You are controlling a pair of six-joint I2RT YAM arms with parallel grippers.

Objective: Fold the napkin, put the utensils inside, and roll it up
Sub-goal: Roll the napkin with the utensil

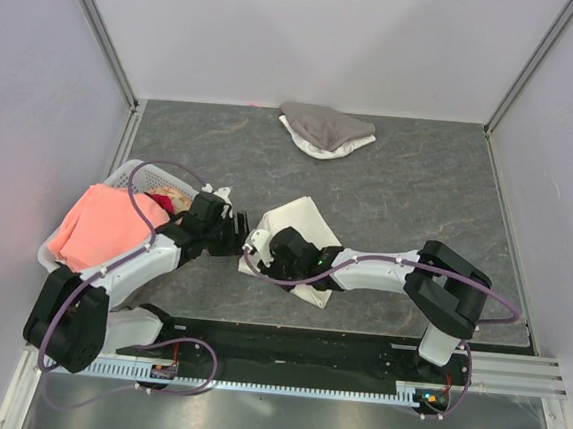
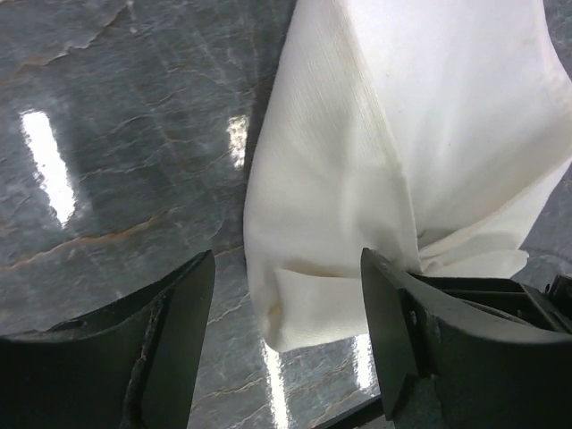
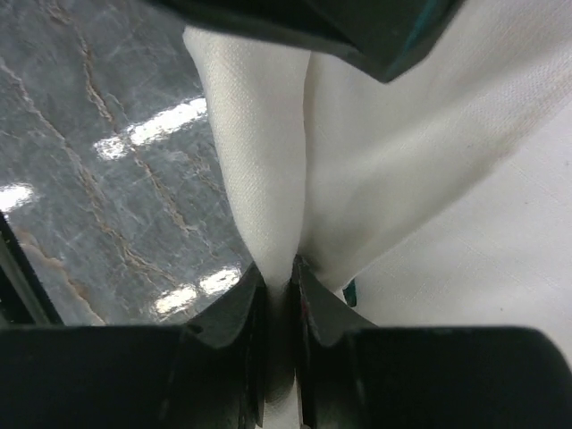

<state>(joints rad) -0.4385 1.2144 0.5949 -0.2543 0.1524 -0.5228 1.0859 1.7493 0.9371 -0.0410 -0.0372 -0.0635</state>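
The cream-white napkin lies near the middle of the table, with its near-left part lifted and bunched. My right gripper is shut on a pinched fold of the napkin, which rises from between its fingertips. My left gripper sits just left of it with its jaws open. In the left wrist view the napkin's hanging corner lies between the open jaws and runs behind the right-hand finger. No utensils show in any view.
A white basket stands at the left edge with a salmon-pink cloth draped over it. A grey-and-white cloth heap lies at the back. Grey marbled tabletop lies around the napkin.
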